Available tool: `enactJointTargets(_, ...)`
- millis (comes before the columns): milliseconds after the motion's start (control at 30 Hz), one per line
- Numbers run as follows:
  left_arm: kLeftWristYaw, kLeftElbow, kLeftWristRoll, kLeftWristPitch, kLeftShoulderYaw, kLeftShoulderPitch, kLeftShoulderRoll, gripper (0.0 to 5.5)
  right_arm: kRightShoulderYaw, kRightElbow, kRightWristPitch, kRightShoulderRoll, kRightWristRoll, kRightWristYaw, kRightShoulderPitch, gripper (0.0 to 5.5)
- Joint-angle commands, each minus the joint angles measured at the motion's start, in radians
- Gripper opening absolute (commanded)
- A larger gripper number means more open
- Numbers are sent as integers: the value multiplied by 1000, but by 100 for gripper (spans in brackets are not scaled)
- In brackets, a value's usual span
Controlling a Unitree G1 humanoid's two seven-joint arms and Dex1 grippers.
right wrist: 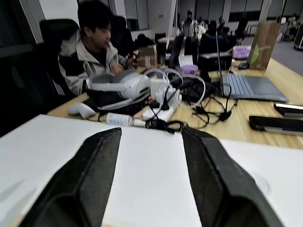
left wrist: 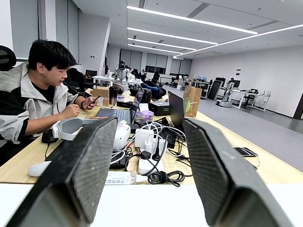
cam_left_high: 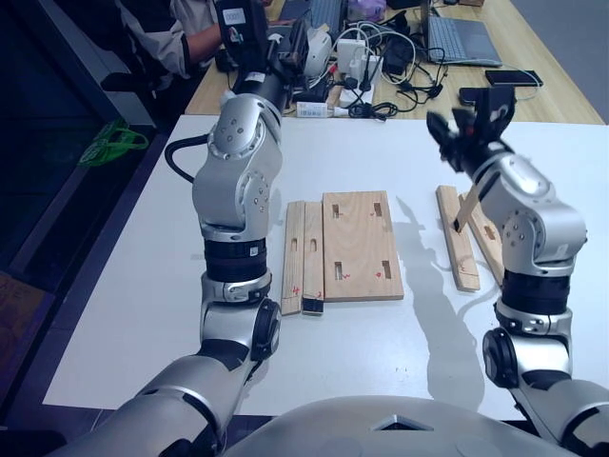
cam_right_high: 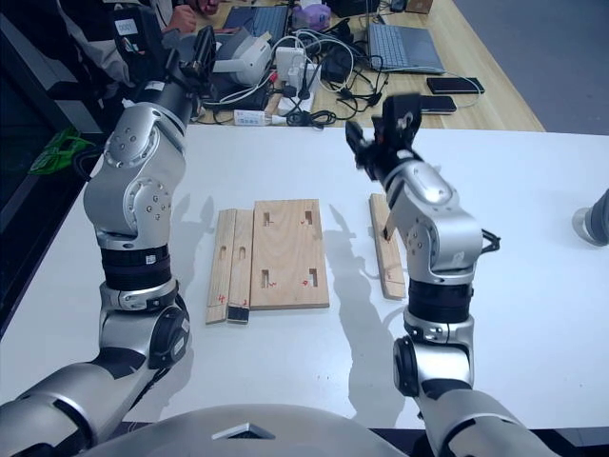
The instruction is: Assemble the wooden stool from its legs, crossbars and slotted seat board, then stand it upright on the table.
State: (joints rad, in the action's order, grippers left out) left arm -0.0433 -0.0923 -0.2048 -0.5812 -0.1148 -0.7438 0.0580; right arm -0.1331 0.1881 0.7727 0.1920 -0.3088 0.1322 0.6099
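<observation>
Right gripper [right wrist: 151, 175] open, raised near wooden pieces [cam_left_high: 459, 243], cables [cam_left_high: 376, 105], laptop [cam_left_high: 457, 38] beyond table [cam_left_high: 124, 286]

We see a white table [cam_left_high: 143, 286] carrying loose wooden parts. Near its middle the slotted seat board [cam_left_high: 360, 246] lies flat, with four rectangular slots cut through it and small red marks toward its near edge. Two narrow slotted strips lie flat along the board's left side, side by side and touching: the outer strip [cam_left_high: 294, 255] and the inner strip [cam_left_high: 313, 249]. The inner strip's near end is black. Well apart to the right lie a long bar [cam_left_high: 457, 243] and, just beside it, a second bar [cam_left_high: 487, 244], partly hidden.
</observation>
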Motion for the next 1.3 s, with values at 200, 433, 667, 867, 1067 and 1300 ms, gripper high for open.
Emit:
enactJointTargets(200, -5, -1, 6, -13, 3, 2, -2, 257, -93, -79, -52, 38, 34, -108, 226, 235)
enactJointTargets(433, -4, 2, 5, -11, 3, 0, -2, 257, -93, -83, -37, 52, 61, -132, 156, 235)
enactJointTargets(667, -4, -2, 5, -12, 5, 3, -3, 257, -78, -199, 116, 51, 86, -124, -64, 235)
enactJointTargets(867, -4, -2, 7, -12, 7, 7, -3, 257, -133, -195, 317, -10, 26, -126, -146, 235)
enactJointTargets(1067, -5, -6, 6, -13, 6, 3, -4, 257, -131, -129, 125, -17, 30, -124, -50, 235)
enactJointTargets(1300, -6, -7, 7, -12, 5, 2, -3, 257, -220, -96, -162, -16, 40, -211, 60, 235)
